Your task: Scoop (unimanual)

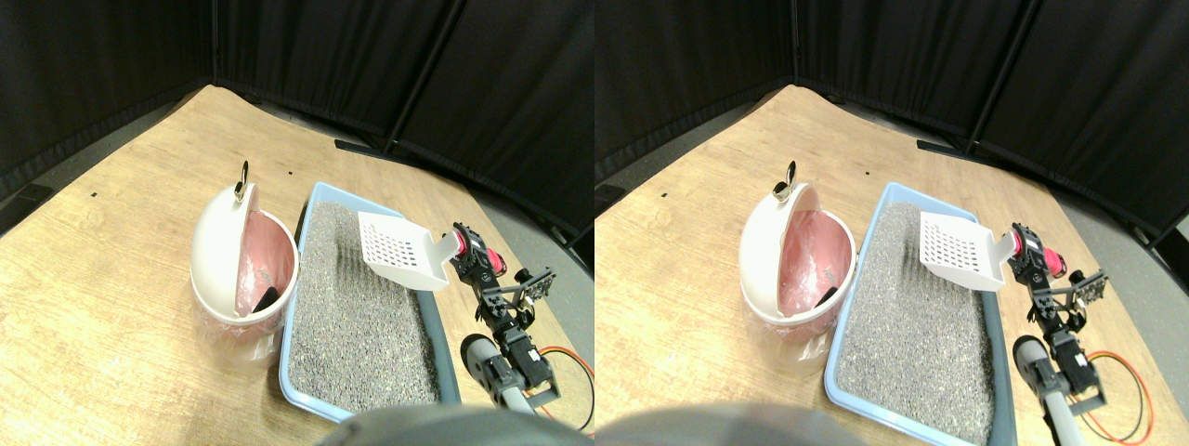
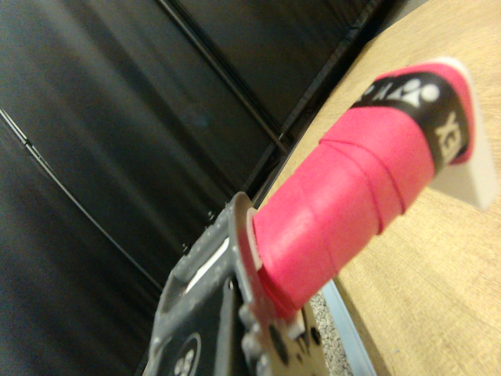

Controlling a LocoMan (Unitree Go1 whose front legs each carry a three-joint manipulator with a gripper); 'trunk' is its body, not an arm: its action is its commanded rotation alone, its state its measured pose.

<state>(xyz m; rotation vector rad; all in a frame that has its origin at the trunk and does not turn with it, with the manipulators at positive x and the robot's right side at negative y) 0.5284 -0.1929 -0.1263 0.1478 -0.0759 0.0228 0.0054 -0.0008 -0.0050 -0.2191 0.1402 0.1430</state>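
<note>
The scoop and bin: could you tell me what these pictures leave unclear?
- Scoop: stereo pair view, load too small to judge.
- Bin: its white lid hides much of the inside; dark item unidentifiable.
- Pink handle: wrist view, blurred; jaw frame hides the grip.
- Litter tray: near edge cut off.

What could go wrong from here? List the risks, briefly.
1. The scoop hangs tilted above the litter near the tray's right wall; a skewed dip could hit that rim.
2. The claw holds only the scoop end of the pink wrapped handle, so digging could twist it loose.
3. The open bin sits close beside the tray; a swing could knock it.
</note>
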